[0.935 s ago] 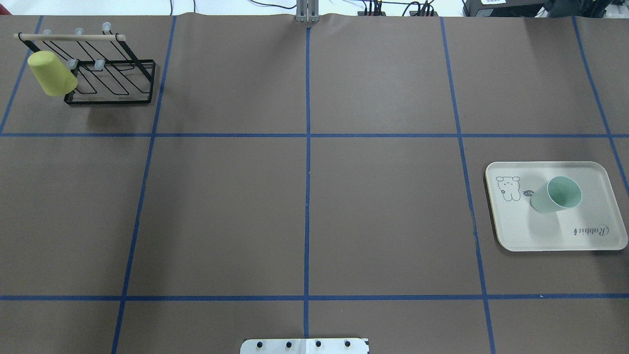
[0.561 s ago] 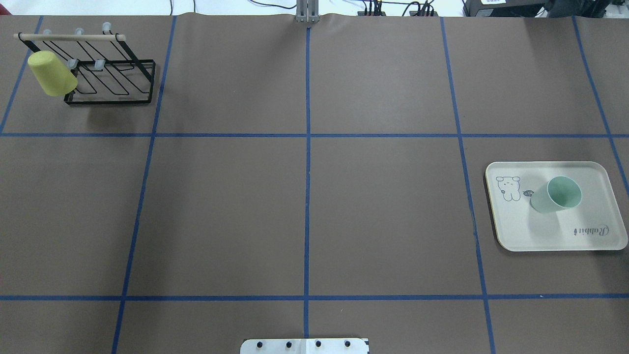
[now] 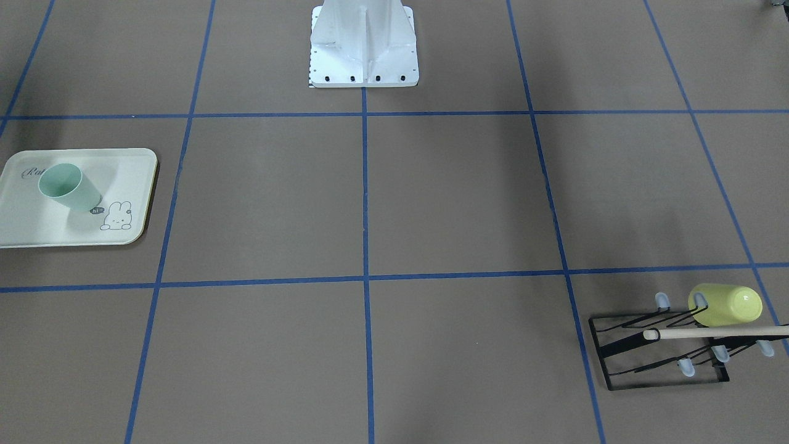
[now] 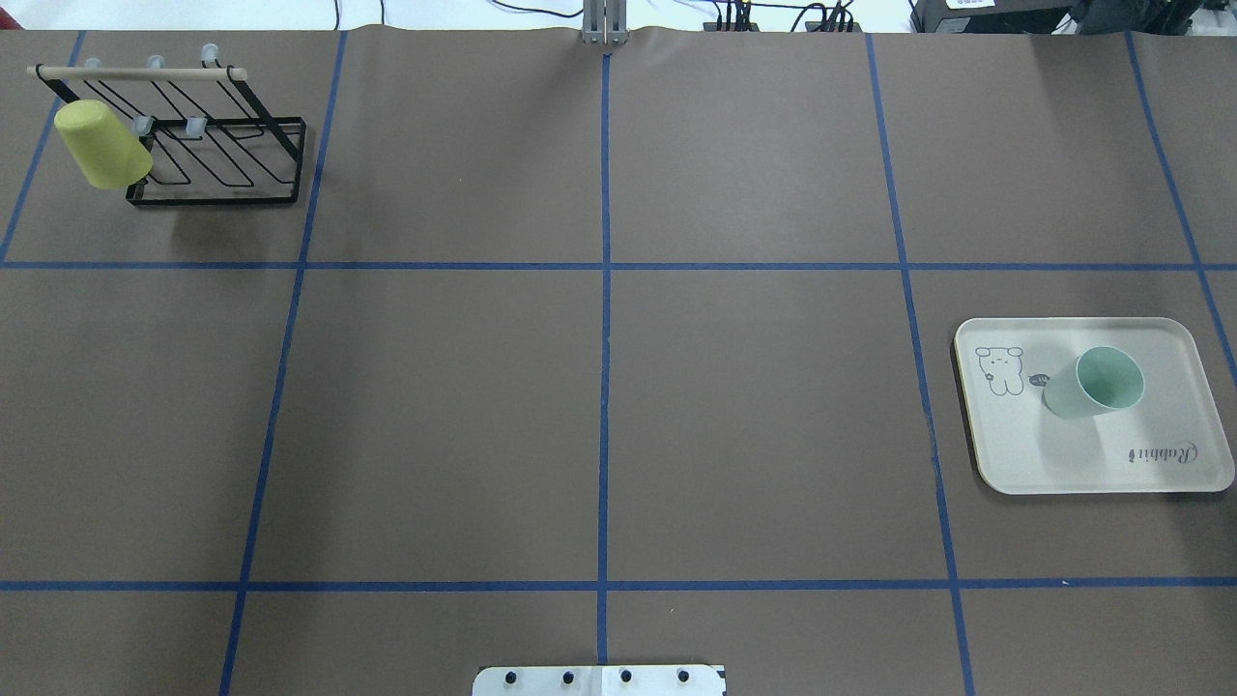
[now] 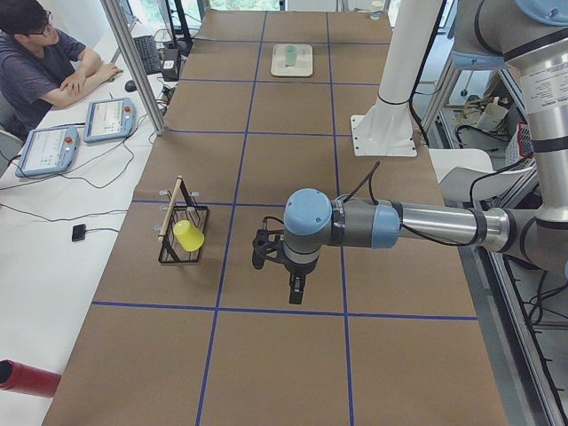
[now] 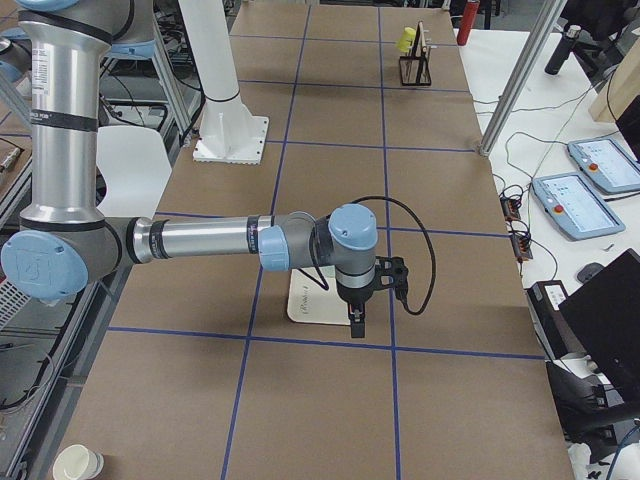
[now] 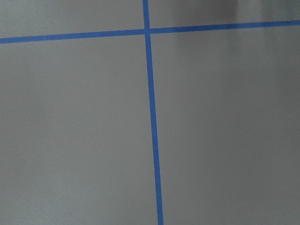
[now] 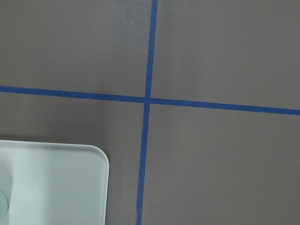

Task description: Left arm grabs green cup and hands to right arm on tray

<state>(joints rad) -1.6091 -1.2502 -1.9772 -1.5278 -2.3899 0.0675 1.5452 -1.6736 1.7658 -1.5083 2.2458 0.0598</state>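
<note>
The pale mint-green cup stands open end up on the cream tray at the table's right side. It also shows in the front-facing view on the tray. No arm reaches into the overhead view. My left gripper shows only in the exterior left view, hanging above the table near the rack; I cannot tell if it is open. My right gripper shows only in the exterior right view, above the table just beside the tray; I cannot tell its state. The right wrist view shows a tray corner.
A black wire rack with a wooden bar stands at the far left and carries a yellow-green cup upside down on a peg. The robot's white base stands at the near middle edge. An operator sits beside the table.
</note>
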